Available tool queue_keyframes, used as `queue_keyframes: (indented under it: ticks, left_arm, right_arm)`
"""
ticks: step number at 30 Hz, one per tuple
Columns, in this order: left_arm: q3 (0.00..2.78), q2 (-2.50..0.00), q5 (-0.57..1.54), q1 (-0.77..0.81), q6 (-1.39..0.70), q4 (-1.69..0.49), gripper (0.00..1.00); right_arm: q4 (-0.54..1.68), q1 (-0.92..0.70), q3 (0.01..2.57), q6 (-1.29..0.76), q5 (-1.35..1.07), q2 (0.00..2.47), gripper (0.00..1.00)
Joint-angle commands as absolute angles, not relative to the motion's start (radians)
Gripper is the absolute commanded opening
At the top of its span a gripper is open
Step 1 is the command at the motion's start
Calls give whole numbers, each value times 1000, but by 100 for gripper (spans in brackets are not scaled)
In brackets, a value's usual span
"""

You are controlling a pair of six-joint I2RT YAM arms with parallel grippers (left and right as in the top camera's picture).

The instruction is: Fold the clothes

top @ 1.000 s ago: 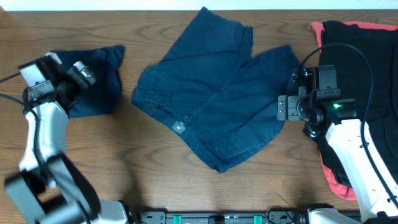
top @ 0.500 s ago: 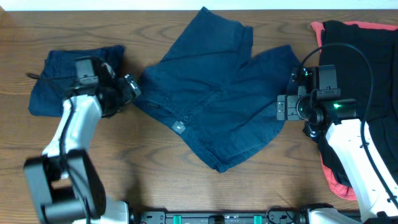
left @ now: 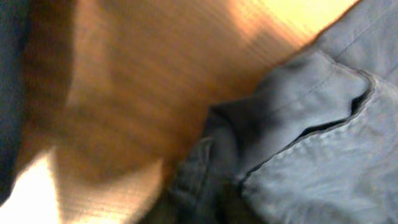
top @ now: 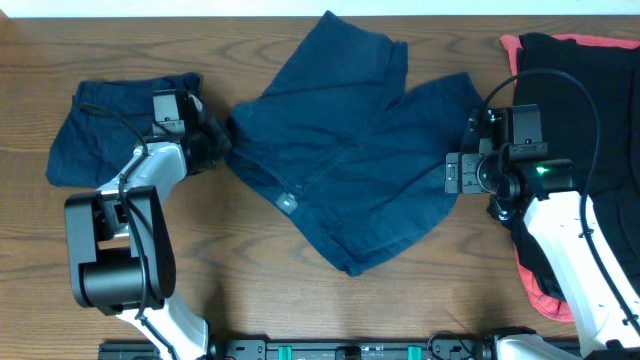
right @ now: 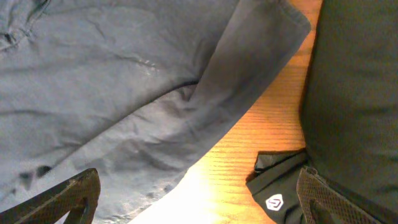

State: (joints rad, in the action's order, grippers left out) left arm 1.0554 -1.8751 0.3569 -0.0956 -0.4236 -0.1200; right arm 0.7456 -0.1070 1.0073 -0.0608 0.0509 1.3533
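Observation:
A pair of dark navy shorts point(top: 340, 160) lies spread out and crumpled in the middle of the table, its button point(top: 288, 204) facing up. My left gripper point(top: 215, 140) sits at the left corner of their waistband. In the left wrist view, gathered navy fabric point(left: 298, 143) runs down into the jaws. No fingers show at that view's lower corners, so the gripper is shut on the cloth. My right gripper point(top: 460, 172) stands open at the edge of the shorts' right leg point(right: 124, 93). Its two fingertips point(right: 62, 199) are far apart over fabric and bare wood.
A second pair of navy shorts point(top: 100, 135) lies folded at the far left, just behind my left arm. A pile of black clothing with coral trim point(top: 580, 80) fills the right end of the table under my right arm. One black label end point(right: 280, 180) lies by my right finger.
My left arm swung right, from the folded shorts to the waistband corner of the spread shorts, and its jaws closed there. The right arm has not moved.

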Motion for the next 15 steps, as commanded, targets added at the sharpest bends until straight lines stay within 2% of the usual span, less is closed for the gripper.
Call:
queue_keyframes:
  ticks: [1,12,13,15]
  left_arm:
    - [1076,-1883,346,-95,-421,-64,6]
    - [1335,-1884,291,-149,-394,-111,6]
    - [1352,-1883,291,-155,-394,-128,13]
    - [1386,-1883,307,-160,-394,-191,79]
  right_arm:
    - [752,-96,1023,-75,46,1345,99]
    - [719,-68,1023,-144,109,1345,99]
    - [714,-56,1023,-149,109,1345,99]
    - [696,-31,1023,-161,106,1347,99]
